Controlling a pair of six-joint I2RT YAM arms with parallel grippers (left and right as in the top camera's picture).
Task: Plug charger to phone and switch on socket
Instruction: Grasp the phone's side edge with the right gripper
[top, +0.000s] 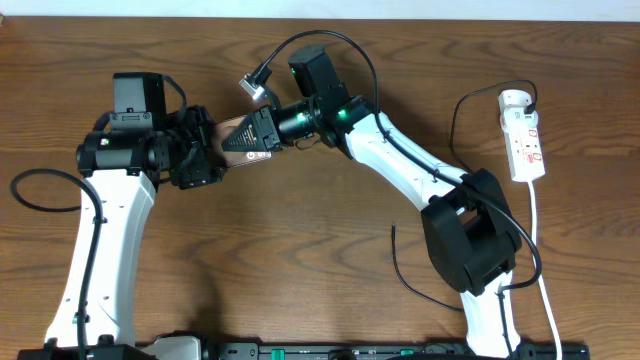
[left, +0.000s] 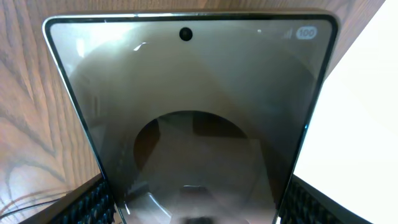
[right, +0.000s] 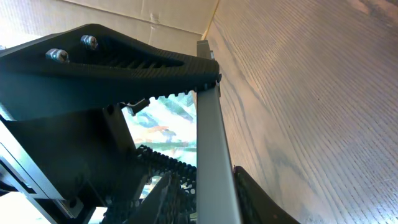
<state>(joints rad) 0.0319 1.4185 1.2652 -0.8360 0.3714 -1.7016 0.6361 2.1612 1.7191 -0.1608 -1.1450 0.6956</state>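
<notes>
The phone (top: 238, 138), a dark slab with a brownish patch and white lettering, is held above the table at the upper middle between both grippers. My left gripper (top: 212, 152) is shut on its left end. In the left wrist view the phone's glossy screen (left: 193, 112) fills the space between the fingers (left: 196, 202). My right gripper (top: 260, 130) is closing on its right end. In the right wrist view the phone's pale edge (right: 208, 118) runs between the fingers (right: 211, 196). The charger's black cable (top: 402, 278) lies at lower right, its free tip well away from the right arm's base. The white socket (top: 526, 140) lies at far right.
The socket's white cord (top: 545, 285) runs down the right side toward the front edge. A black cable loops from the socket's top end (top: 456, 125). The right arm's base (top: 435, 351) stands beside the charger cable. A black cable loop (top: 35, 190) lies at far left.
</notes>
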